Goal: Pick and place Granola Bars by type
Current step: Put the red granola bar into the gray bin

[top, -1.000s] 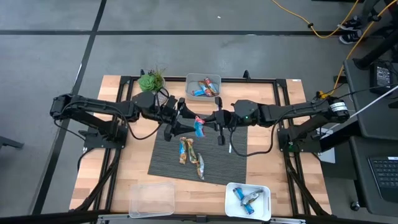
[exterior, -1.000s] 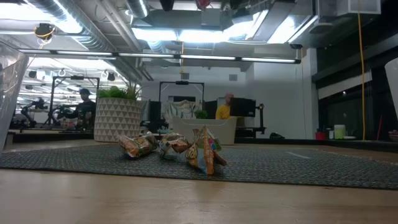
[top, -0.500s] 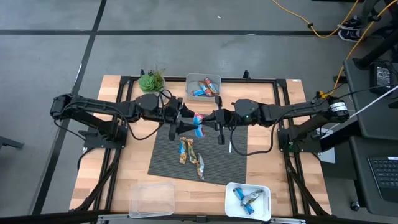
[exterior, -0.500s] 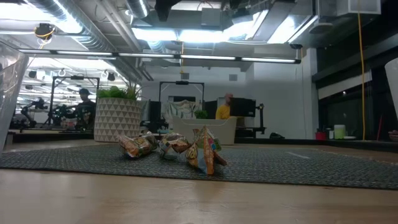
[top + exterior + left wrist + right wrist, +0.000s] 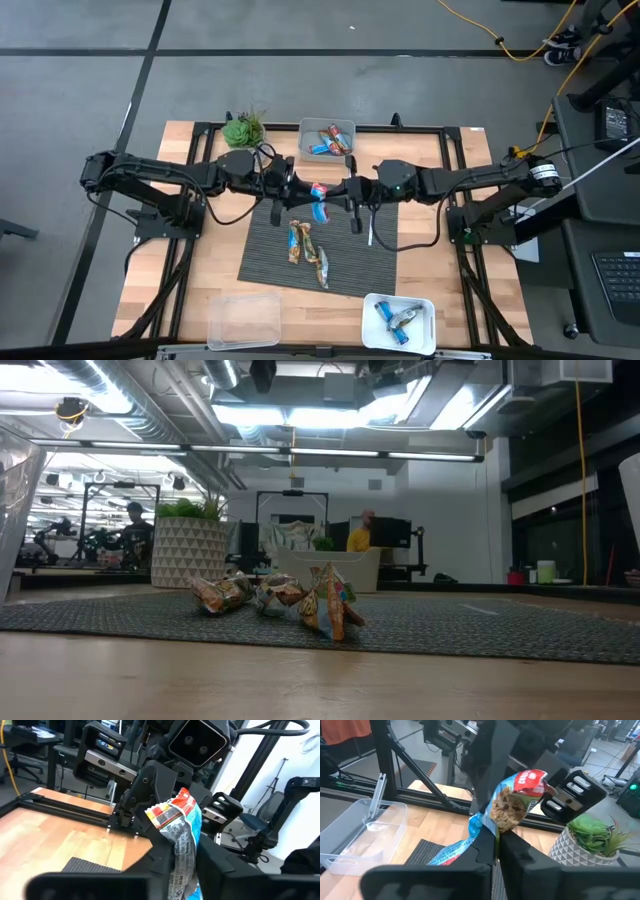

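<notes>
Nearest us, at the table's front edge, a clear plastic tub (image 5: 243, 320) sits left and a white tub of blue bars (image 5: 399, 322) right. On the dark ribbed mat (image 5: 262, 258) lie three brownish-gold wrapped bars (image 5: 306, 250). Above the mat's far edge our left gripper (image 5: 304, 191) and right gripper (image 5: 337, 191) both pinch one crinkled blue-and-red wrapped bar (image 5: 319, 198). Farther back stand a tub of mixed bars (image 5: 327, 139) and a green potted plant (image 5: 243, 129).

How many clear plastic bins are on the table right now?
1: one empty bin at the near left corner. None seems hidden.
</notes>
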`<control>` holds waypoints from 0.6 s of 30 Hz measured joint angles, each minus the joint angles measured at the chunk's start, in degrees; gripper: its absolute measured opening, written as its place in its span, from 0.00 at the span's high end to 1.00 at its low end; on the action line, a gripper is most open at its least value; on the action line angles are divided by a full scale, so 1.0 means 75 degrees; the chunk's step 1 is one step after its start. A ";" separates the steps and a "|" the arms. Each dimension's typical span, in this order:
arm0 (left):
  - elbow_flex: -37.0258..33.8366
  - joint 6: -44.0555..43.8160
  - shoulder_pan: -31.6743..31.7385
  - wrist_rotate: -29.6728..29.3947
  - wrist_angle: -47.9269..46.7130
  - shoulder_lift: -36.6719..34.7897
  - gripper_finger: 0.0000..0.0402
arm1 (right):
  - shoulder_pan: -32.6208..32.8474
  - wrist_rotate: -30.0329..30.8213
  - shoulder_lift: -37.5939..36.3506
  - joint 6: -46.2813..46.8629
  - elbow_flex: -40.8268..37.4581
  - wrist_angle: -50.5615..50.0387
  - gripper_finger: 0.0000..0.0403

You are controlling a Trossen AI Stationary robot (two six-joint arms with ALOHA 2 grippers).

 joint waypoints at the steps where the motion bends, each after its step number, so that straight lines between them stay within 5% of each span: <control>1: 0.0000 -0.0001 0.0000 0.0022 0.0008 0.0000 0.89 | 0.0004 -0.0004 0.0000 0.0000 0.0000 0.0003 0.93; 5: 0.0000 -0.0001 0.0003 0.0047 0.0030 0.0000 0.97 | 0.0004 -0.0008 0.0000 0.0111 0.0000 0.0010 0.90; 18: 0.0000 -0.0070 0.0000 0.0365 0.0082 -0.0003 0.97 | 0.0021 -0.0284 -0.0278 0.0429 0.0000 -0.0195 0.89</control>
